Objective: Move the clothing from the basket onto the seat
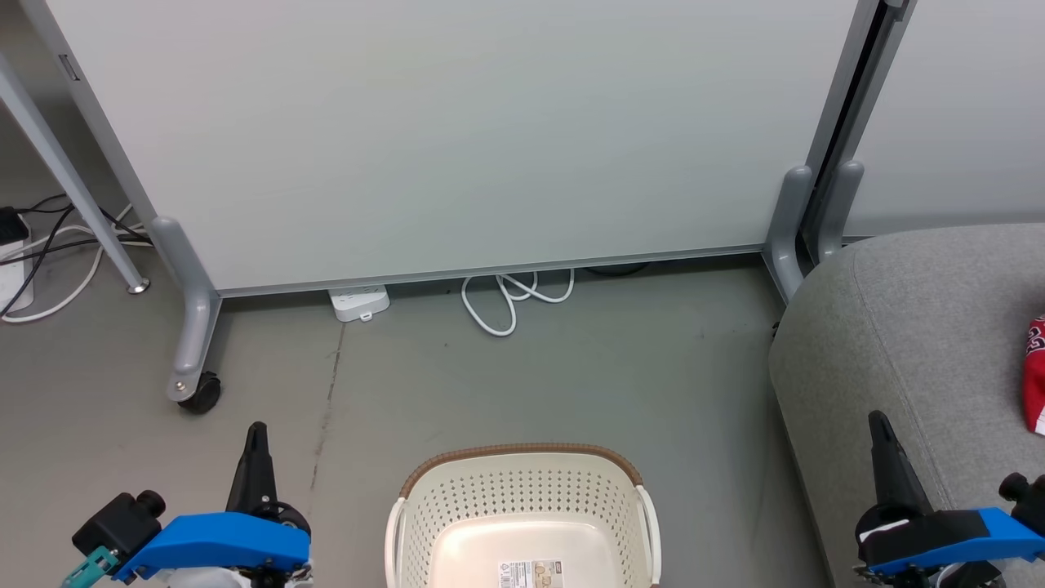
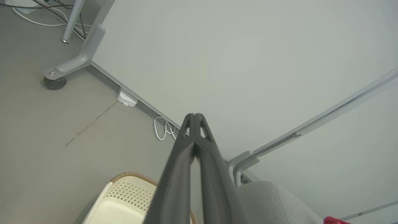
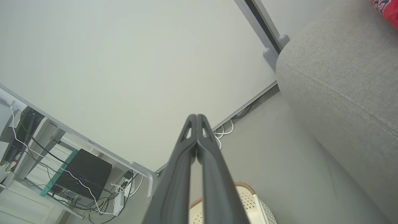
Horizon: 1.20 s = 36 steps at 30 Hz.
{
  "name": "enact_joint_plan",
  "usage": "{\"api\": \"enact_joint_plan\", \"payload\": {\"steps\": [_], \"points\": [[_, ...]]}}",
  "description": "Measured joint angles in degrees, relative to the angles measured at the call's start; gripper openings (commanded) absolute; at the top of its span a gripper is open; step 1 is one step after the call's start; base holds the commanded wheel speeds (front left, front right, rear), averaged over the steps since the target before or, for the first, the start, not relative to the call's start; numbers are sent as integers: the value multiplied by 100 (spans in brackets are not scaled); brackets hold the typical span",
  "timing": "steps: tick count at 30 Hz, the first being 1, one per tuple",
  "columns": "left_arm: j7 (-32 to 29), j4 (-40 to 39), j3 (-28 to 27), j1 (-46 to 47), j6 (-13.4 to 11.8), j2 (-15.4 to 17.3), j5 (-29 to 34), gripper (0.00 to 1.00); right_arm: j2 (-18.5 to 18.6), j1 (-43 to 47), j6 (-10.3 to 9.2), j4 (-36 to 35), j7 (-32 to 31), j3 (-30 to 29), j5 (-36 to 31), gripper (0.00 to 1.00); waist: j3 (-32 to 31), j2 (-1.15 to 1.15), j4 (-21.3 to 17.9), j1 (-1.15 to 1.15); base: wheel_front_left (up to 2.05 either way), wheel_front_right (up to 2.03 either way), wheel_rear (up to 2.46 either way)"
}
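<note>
The clothing (image 1: 1035, 376) lies on the seat (image 1: 914, 327), to the right of the right hand (image 1: 878, 423), the nearer one. The basket (image 1: 522, 452) on the floor looks empty. That hand and the left hand (image 1: 257, 430) are pressed together, empty.

Open floor (image 1: 612, 367) is left between the basket (image 1: 522, 451) and the panel (image 1: 457, 139). Passage to the right is blocked by the seat (image 1: 914, 327). Along the panel's foot a power strip (image 1: 359, 302) and a looped cable (image 1: 510, 296) are laid; a wheeled leg (image 1: 189, 327) is set at the left.
</note>
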<state>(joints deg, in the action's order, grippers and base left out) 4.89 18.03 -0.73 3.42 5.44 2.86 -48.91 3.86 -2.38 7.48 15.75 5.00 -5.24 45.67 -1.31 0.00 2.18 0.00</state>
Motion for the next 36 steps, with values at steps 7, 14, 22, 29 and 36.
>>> {"api": "enact_joint_plan", "payload": {"steps": [7, 14, 22, 29, 36], "points": [[-129, -38, -53, 24, 23, 0, -499, 0, -10, -22, 0, -15, -142, -16, 525, 0, 12, 0, -18, 0, 0, 0, 0], [-248, -86, -110, 45, 43, 0, -960, 0, -21, -82, 0, -32, -252, -32, 1026, 0, 24, 0, -36, 0, 0, 0, 0], [-382, -130, -197, 66, 60, 0, -1444, 0, -31, -114, 0, -46, -383, -47, 1545, 0, 38, 0, -57, 0, 0, 0, 0], [-482, -159, -235, 92, 71, 0, -1844, 0, -40, -158, 0, -67, -494, -58, 1979, 0, 51, 0, -75, 0, 0, 0, 0], [-590, -194, -282, 129, 93, 0, -2224, 0, -46, -200, 0, -76, -598, -70, 2386, 0, 63, 0, -93, 0, 0, 0, 0]]}}
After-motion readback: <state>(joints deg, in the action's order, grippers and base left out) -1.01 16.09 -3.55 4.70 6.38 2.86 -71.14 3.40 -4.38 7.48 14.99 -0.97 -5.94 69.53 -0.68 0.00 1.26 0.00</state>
